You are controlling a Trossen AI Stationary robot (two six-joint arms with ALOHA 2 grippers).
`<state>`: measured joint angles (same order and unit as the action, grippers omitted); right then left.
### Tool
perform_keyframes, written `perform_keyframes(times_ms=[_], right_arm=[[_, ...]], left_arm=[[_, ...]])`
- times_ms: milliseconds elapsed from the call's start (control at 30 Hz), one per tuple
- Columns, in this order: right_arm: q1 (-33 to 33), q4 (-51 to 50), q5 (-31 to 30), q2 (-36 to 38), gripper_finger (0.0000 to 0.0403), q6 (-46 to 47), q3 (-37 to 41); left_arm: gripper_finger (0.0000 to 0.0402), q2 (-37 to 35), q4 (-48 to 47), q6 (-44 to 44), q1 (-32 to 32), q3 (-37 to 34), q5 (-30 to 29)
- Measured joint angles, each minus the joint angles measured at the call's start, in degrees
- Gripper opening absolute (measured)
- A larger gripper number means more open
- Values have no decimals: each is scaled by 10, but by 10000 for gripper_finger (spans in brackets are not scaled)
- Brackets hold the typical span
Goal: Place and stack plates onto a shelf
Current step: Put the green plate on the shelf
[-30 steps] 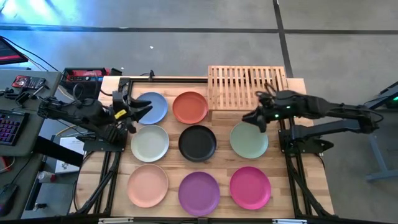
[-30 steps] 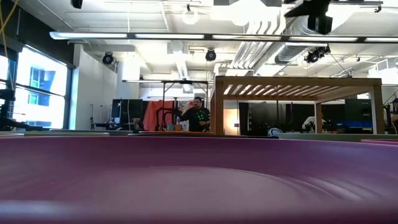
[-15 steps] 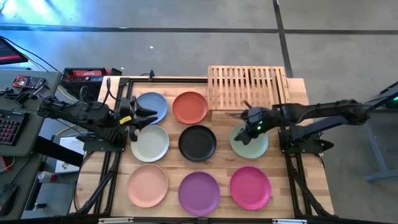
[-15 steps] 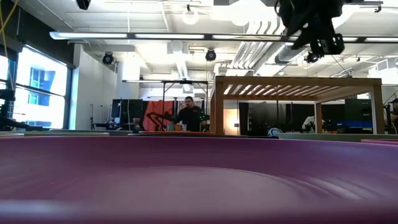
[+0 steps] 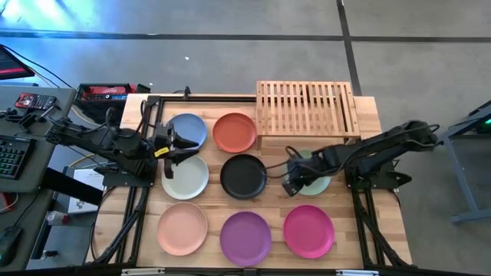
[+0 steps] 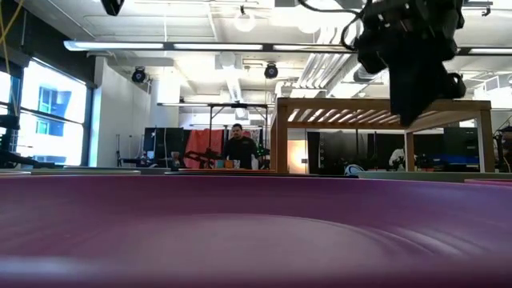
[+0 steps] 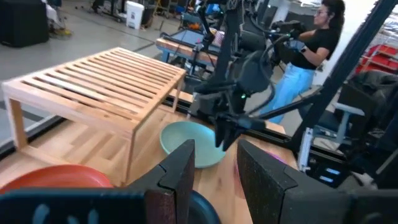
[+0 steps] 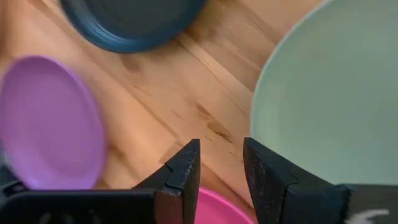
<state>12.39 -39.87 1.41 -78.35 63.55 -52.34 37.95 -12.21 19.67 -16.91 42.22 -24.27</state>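
Hovering with fingers parted and nothing held, right hand [image 5: 290, 186] sits at the sage green plate's [image 5: 316, 178] 9 o'clock rim, shelf [image 5: 307, 107] at 12 o'clock; risk: fingers skid on the flat rim, shoving it into the black plate [image 5: 243, 175]; left hand [image 5: 178, 146] released.

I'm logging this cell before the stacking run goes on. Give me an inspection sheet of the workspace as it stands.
Surface: pale wooden table, dry, no spills seen.
Job's things: eight plates lie flat in three rows; the bamboo shelf at the far edge holds none.
Clutter: nothing seen on the table.
Grippers: left gripper open, at the light blue plate; right gripper open, just off the sage green plate rim, holding nothing.
Cables: black cable loops over the right arm.
Surroundings: keyboard on a side desk; a person beyond the table.
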Motion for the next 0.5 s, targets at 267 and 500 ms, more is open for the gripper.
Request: perform_keyframes(times_ms=[267, 500], right_arm=[[34, 0, -48, -69, 103, 5, 0], [52, 1, -72, -106, 103, -6, 0]], left_arm=[[108, 16, 0, 13, 0, 0, 23], [108, 26, 0, 13, 0, 0, 23]])
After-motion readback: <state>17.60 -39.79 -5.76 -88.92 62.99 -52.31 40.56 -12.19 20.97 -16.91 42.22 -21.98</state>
